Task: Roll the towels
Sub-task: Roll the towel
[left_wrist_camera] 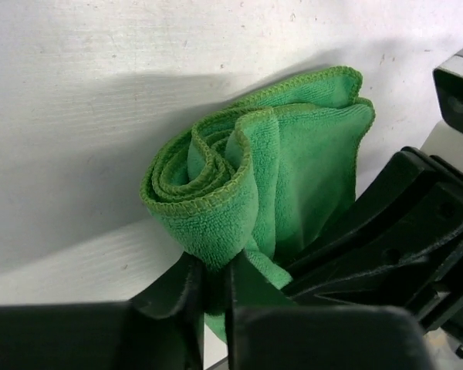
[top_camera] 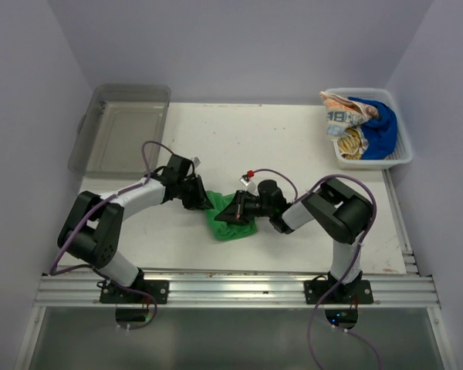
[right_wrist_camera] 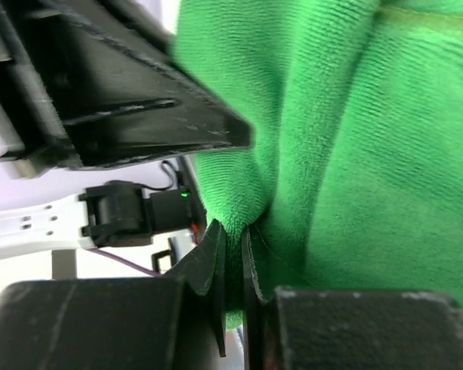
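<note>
A bright green towel [top_camera: 231, 227] lies partly rolled on the white table between the two arms. In the left wrist view its coiled end [left_wrist_camera: 216, 177] faces the camera, and my left gripper [left_wrist_camera: 216, 271] is shut on the bottom edge of the roll. My right gripper [right_wrist_camera: 235, 235] is shut on a fold of the same green towel [right_wrist_camera: 370, 154], coming in from the opposite side. Seen from above, the left gripper [top_camera: 203, 202] and right gripper [top_camera: 230, 215] meet over the cloth. The orange-and-white towel [top_camera: 339, 112], blue towel [top_camera: 382, 127] and yellow-tan towel [top_camera: 353, 143] sit bunched in a basket.
A white slatted basket [top_camera: 402, 156] holding the other towels stands at the back right corner. A clear plastic bin [top_camera: 123, 127] sits at the back left. Grey walls close in the table on three sides.
</note>
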